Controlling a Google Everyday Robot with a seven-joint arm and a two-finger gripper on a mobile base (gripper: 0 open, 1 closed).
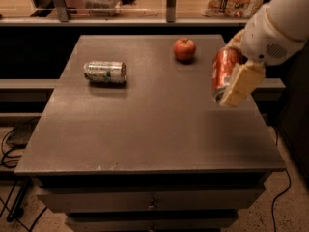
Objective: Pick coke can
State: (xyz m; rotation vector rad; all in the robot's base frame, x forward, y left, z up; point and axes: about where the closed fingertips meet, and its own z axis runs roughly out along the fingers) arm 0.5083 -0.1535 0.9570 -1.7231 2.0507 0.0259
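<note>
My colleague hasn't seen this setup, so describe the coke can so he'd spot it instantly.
Find the grey table; at its right side the gripper clasps the coke can. It is red-orange, unlike the silver-green can lying left.
</note>
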